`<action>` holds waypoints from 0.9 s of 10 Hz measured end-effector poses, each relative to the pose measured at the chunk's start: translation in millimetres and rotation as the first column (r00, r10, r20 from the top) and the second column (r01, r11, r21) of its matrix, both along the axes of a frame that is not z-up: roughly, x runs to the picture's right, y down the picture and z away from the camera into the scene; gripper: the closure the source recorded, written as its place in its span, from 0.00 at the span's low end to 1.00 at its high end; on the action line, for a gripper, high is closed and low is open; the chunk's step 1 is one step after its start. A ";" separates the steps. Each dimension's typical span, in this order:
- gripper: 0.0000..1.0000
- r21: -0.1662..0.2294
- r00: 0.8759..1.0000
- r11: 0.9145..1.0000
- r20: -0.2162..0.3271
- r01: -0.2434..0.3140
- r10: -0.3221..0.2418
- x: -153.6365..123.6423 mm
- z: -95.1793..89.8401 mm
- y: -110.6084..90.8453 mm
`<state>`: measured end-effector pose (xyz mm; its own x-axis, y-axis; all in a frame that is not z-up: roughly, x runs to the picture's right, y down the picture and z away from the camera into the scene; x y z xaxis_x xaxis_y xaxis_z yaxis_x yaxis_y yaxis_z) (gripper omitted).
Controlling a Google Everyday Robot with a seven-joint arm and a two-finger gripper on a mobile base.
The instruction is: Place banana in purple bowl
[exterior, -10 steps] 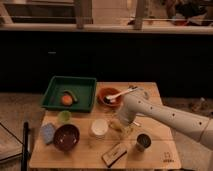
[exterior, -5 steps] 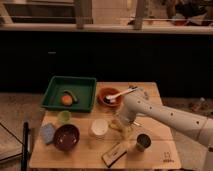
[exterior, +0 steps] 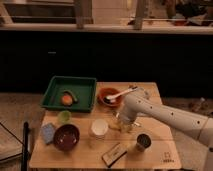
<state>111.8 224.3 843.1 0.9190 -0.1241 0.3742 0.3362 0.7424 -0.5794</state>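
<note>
The banana (exterior: 115, 127) is a small pale-yellow shape on the wooden table (exterior: 90, 155), just right of the white cup (exterior: 99, 128); my gripper partly hides it. The gripper (exterior: 123, 125) hangs down from the white arm (exterior: 165, 116), which reaches in from the right, and sits right over the banana. The purple bowl (exterior: 66, 137) stands at the front left of the table, well left of the gripper, to the left of the white cup.
A green tray (exterior: 70, 93) holding an orange item is at the back left. An orange-red bowl with a white spoon (exterior: 110, 96) is behind the gripper. A light-green cup (exterior: 63, 117), a blue item (exterior: 48, 132), a tan-and-black block (exterior: 114, 154) and a dark can (exterior: 143, 142) also stand on the table.
</note>
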 end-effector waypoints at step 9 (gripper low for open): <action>1.00 0.056 0.999 0.998 -0.038 0.010 -0.008 5.0 -20.6 -40.7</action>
